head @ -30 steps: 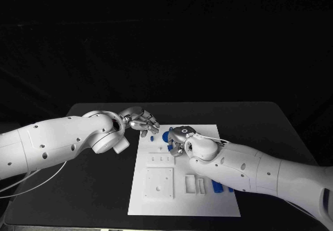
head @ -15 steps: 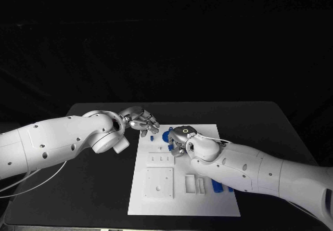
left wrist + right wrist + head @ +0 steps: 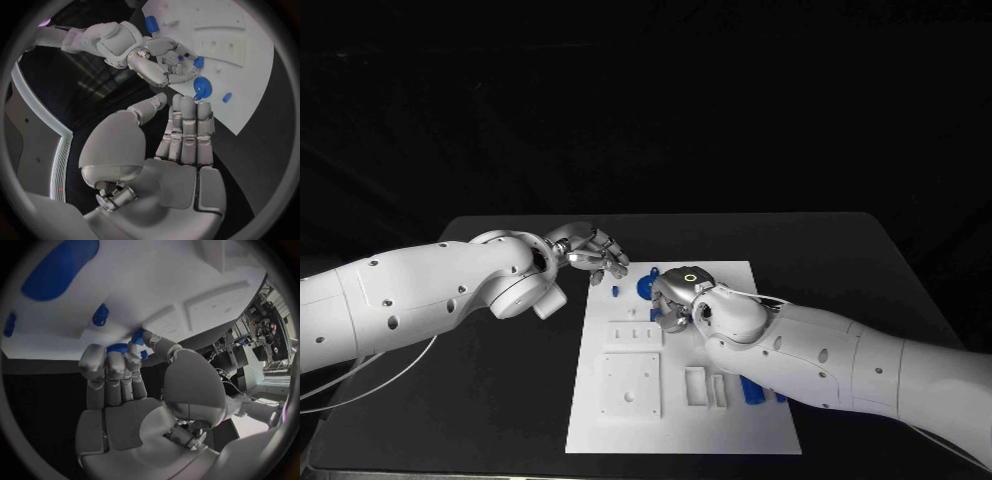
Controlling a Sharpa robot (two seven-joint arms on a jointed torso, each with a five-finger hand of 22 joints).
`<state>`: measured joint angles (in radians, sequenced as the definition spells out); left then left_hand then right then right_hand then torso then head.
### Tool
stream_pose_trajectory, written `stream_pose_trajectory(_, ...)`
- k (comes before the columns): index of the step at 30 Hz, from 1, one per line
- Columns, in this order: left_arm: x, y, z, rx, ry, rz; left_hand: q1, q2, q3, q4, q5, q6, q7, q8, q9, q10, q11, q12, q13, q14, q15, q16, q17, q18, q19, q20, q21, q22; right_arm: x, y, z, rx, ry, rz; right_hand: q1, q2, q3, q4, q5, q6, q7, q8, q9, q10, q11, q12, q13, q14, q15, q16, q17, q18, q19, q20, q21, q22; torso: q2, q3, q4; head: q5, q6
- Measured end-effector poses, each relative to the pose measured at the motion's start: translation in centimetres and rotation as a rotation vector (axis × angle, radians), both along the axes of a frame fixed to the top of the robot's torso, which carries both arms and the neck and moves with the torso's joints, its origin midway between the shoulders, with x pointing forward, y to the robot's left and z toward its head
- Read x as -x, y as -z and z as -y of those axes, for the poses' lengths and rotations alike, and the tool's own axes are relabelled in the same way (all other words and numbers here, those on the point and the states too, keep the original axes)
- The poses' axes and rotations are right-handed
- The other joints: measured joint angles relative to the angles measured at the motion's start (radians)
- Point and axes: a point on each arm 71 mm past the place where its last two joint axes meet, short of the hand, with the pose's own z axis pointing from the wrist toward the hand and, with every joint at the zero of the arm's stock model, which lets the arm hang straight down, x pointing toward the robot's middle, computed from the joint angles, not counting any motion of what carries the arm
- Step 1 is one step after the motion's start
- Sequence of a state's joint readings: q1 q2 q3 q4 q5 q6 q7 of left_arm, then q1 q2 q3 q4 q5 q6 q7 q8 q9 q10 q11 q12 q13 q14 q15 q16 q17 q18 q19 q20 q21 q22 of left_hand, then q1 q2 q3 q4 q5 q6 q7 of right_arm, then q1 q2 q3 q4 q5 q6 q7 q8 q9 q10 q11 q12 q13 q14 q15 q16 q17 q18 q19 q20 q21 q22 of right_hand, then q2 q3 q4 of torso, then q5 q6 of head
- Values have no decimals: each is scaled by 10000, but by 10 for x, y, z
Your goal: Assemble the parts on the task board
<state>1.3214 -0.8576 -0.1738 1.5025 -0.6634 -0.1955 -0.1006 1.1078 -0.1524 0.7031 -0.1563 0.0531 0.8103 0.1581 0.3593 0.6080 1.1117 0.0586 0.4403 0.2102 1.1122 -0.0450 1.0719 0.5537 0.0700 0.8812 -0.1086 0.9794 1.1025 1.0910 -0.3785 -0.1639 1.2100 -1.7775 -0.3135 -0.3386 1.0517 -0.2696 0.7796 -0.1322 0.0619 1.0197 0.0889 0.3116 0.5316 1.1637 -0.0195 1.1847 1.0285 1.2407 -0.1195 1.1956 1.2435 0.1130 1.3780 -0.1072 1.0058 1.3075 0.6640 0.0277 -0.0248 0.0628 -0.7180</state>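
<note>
The white task board (image 3: 733, 420) lies in the middle of the black table. At its far end my right hand (image 3: 674, 297) is curled low over the board and pinches a small blue part (image 3: 139, 335) between thumb and fingertips (image 3: 117, 356). From the left wrist, that right hand (image 3: 164, 59) is bent over the board (image 3: 250, 65) with the blue part (image 3: 198, 62) at its fingertips. A round blue part (image 3: 646, 285) lies just beside it. My left hand (image 3: 594, 254) hovers off the board's far left corner, fingers (image 3: 187, 132) straight, holding nothing.
A small blue part (image 3: 615, 291) lies near the board's far left edge. More blue parts (image 3: 756, 390) sit by the near right slots, partly under my right arm. White raised blocks (image 3: 630, 382) stand in the board's near half. Black table (image 3: 488, 400) surrounds the board.
My right hand and forearm have crept slightly to the right and nearer over the board's far end. The left hand has hardly moved.
</note>
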Motion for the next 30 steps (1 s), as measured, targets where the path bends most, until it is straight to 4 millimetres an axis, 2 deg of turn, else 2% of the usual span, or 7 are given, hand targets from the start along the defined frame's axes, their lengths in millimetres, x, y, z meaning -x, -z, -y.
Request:
stream_pose_trajectory(5, -1, 1, -2, 60, -135, -141, -142, -35, -95, 151, 0, -1, -1, 0, -36, 35, 33, 0, 9, 0, 0, 0, 36, 0, 1, 1, 0, 16, 3, -6, 0, -205, -156, 95, 0, 0, 0, 0, 0, 34, -32, 0, 0, 15, 15, -14, -1, 17, 14, 40, 13, 3, 34, -31, 0, 0, -2, 7, -7, 4, 21)
stream_pose_trajectory(10, 0, 3, -3, 14, -136, -418, -521, -270, -313, 452, 0, -39, 33, 0, -81, 36, 32, -38, 16, 0, 1, 0, 77, 0, 3, 5, 0, 39, 4, -10, 3, -359, -242, 176, 0, -1, 0, 0, 0, 57, -14, 0, 0, 51, -20, -14, -1, 51, -14, 40, 13, 3, 51, -16, 0, -1, -2, 7, -3, 2, 47)
stream_pose_trajectory(14, 3, 10, -3, -183, -57, -783, -810, -116, -798, 501, 0, -48, 24, 39, -149, 37, 31, -87, 36, -1, 1, 0, 122, -1, -44, -42, 0, 85, 3, -12, 6, -402, -204, 240, 1, 0, 0, -1, 0, 69, -3, 0, 1, 52, -20, -14, -2, 65, -1, 40, 12, 4, 51, -16, 0, -1, -1, 6, -1, -4, 54)
stream_pose_trajectory(23, 5, 14, -3, -411, 33, -1079, -722, -36, -962, 381, 0, -52, 20, 38, -217, 50, 18, -100, 48, -1, 1, 0, 152, -2, -45, -42, 0, 107, 3, -13, 6, -396, -196, 181, -49, -50, -5, 59, -11, 84, -15, -50, -22, 52, -19, -91, 7, 66, 0, -12, -38, 5, 51, -15, 0, -2, 3, -1, 6, -22, 65)
stream_pose_trajectory(25, 5, 14, -3, -469, 55, -1084, -711, -26, -961, 381, 0, -53, 19, 38, -218, 50, 17, -100, 48, -2, 2, 0, 152, -3, -45, -41, 0, 107, 3, -12, 7, -331, -76, 135, -261, -214, -172, 199, -39, 47, 22, -114, -49, 49, -16, -132, 7, 33, 34, -114, -102, 6, 51, -15, 0, -1, 3, -7, 6, -28, 65)
stream_pose_trajectory(27, 5, 15, -3, -517, 74, -1079, -711, -26, -962, 381, 0, -53, 19, 38, -227, 50, 17, -100, 48, -2, 2, 0, 152, -3, -44, -40, 0, 107, 2, -11, 6, -253, 100, 77, -782, -257, -633, 316, -89, -20, 88, -164, -61, -5, 38, -141, 37, -29, 89, -134, -114, 6, 51, -14, -1, -2, 4, -10, 6, -35, 66)
stream_pose_trajectory(30, 5, 15, -2, -560, 90, -1074, -711, -26, -988, 355, 0, -54, 18, 45, -227, 51, 17, -100, 49, -2, 2, 0, 162, -3, -43, -38, 0, 107, 2, -10, 5, -97, 373, -31, -1857, -247, -1129, 969, -88, -60, 128, -164, -61, -23, 55, -141, 46, -66, 59, -134, -114, 7, -8, 38, -1, -2, 4, -17, 11, -43, 72)
